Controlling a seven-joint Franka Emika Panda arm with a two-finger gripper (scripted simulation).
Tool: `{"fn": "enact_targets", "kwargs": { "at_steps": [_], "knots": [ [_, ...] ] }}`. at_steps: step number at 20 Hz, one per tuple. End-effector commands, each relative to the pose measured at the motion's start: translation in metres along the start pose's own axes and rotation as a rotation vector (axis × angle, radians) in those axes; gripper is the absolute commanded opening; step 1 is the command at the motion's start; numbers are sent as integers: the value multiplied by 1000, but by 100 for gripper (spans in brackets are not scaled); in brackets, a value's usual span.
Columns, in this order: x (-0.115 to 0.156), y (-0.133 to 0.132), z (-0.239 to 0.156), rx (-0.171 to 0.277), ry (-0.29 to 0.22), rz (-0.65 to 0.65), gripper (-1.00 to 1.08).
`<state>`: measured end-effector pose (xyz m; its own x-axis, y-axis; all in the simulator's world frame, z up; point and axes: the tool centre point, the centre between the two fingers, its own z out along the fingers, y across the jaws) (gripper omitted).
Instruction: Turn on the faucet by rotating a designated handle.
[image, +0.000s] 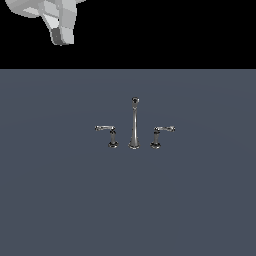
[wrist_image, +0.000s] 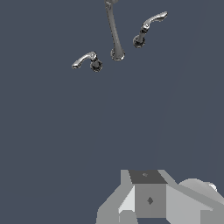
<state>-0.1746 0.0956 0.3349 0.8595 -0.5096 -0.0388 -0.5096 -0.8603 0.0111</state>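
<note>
The faucet stands as three small chrome pieces on the grey-blue floor, with its tall slender spout in the middle. The handle is the lever on the exterior view's left, its flat arm reaching leftward from a short post on a dark round base. Its mirror twin reaches rightward. My gripper hangs high and far from the faucet, toward the exterior view's upper left, touching nothing. Its grey lower end shows there; the upper body is cut off by the top frame edge.
The flat grey-blue floor spreads all around the faucet. Behind it the background is black. No other objects show in either view.
</note>
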Motion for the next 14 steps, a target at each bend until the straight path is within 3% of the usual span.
{"fn": "enact_targets", "kwargs": {
  "at_steps": [1,14],
  "knots": [
    [6,-12,13,3,1,54,-100],
    [44,-63,73,15,4,313,-100]
  ]
}}
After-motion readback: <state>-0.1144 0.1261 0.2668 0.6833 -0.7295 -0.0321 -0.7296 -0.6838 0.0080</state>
